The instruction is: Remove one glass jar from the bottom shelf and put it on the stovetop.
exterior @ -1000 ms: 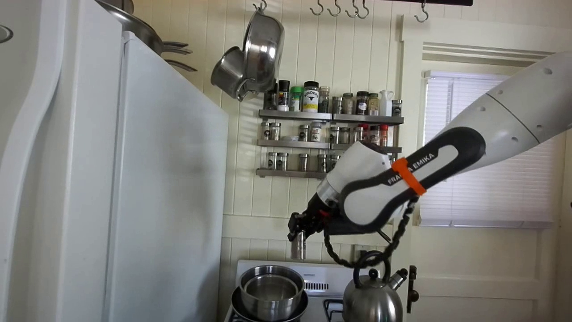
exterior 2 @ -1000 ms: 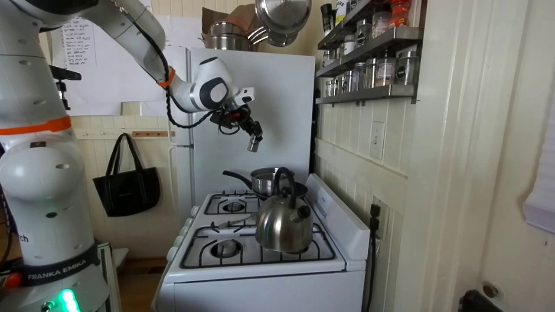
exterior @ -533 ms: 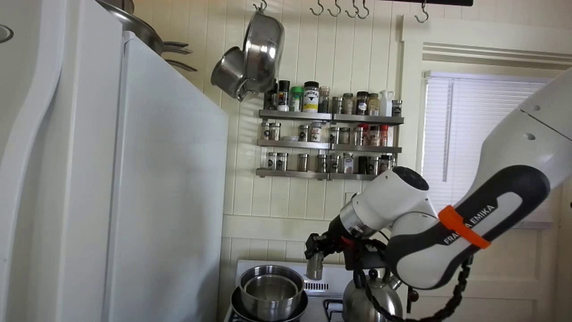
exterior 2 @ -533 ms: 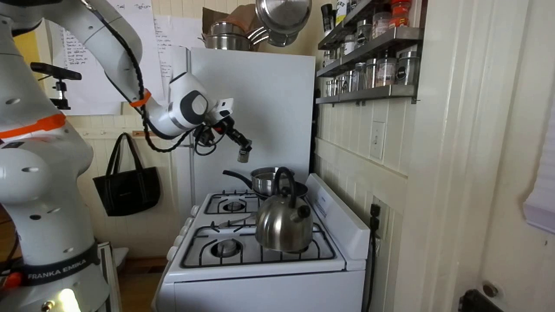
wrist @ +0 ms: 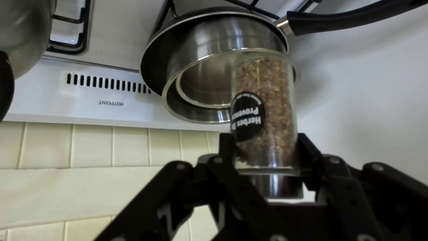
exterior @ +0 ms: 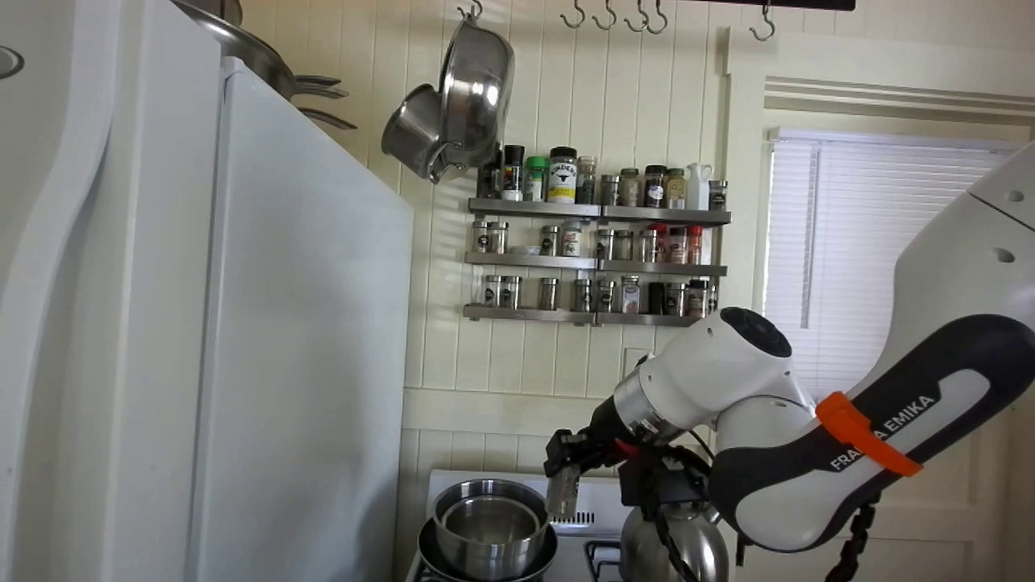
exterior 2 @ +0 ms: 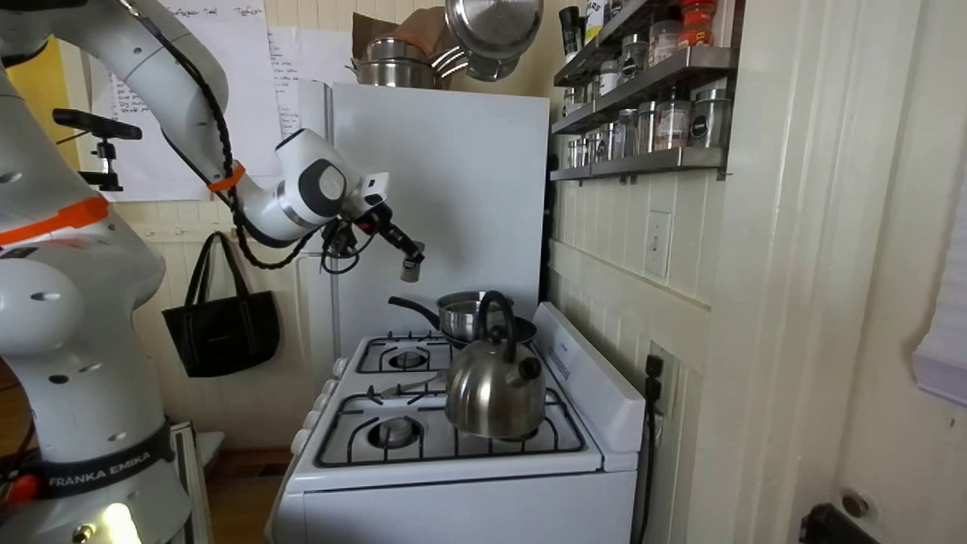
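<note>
My gripper (wrist: 265, 147) is shut on a clear glass jar (wrist: 271, 107) of brown herbs with a black round label and a metal lid. The fingers clasp it near the lid, and its base points away from the palm. In both exterior views the jar (exterior: 563, 495) (exterior 2: 410, 271) hangs nearly upright below the gripper (exterior: 564, 459) (exterior 2: 415, 254), in the air above the far part of the white stovetop (exterior 2: 423, 472). The bottom shelf (exterior: 530, 314) on the wall holds several more jars; it also shows in an exterior view (exterior 2: 657, 161).
Nested steel pots (exterior: 492, 558) in a black-handled pan stand on the far back burner, close to the jar. A steel kettle (exterior 2: 495, 397) stands on the near back burner. A utensil (exterior 2: 412, 387) lies between the grates. A white fridge (exterior 2: 453, 174) stands beyond the stove.
My gripper has come down with the jar and drawn back from the wall, toward the robot's base. In the last half second it moved only a little. The jar stays held.
</note>
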You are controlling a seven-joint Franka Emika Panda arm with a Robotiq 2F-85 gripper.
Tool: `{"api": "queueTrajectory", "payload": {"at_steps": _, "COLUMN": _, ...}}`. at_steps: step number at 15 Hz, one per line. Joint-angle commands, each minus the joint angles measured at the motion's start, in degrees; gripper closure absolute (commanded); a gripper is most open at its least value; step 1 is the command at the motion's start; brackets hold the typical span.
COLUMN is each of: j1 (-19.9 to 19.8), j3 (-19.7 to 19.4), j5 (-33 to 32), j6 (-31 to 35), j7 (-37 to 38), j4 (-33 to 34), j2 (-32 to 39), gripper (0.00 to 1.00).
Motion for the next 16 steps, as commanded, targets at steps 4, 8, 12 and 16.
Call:
{"api": "queueTrajectory", "payload": {"at_steps": 4, "j1": -5.16, "j3": 3.74, "j5": -1.02, "j6": 1.53, "j7": 1.59, "j4": -0.01, "j2": 0.92, "gripper": 0.77}}
{"api": "queueTrajectory", "payload": {"at_steps": 8, "j1": -9.82, "j3": 8.47, "j5": -1.51, "j6": 3.80, "j7": 3.32, "j4": -0.07, "j2": 3.90, "gripper": 0.77}}
{"api": "queueTrajectory", "payload": {"at_steps": 12, "j1": -18.69, "j3": 17.04, "j5": -1.94, "j6": 5.95, "j7": 5.96, "j4": -0.08, "j2": 4.57, "gripper": 0.77}}
{"api": "queueTrajectory", "payload": {"at_steps": 16, "j1": -28.38, "j3": 27.31, "j5": -2.57, "j6": 6.84, "j7": 8.73, "j4": -0.07, "j2": 4.79, "gripper": 0.77}}
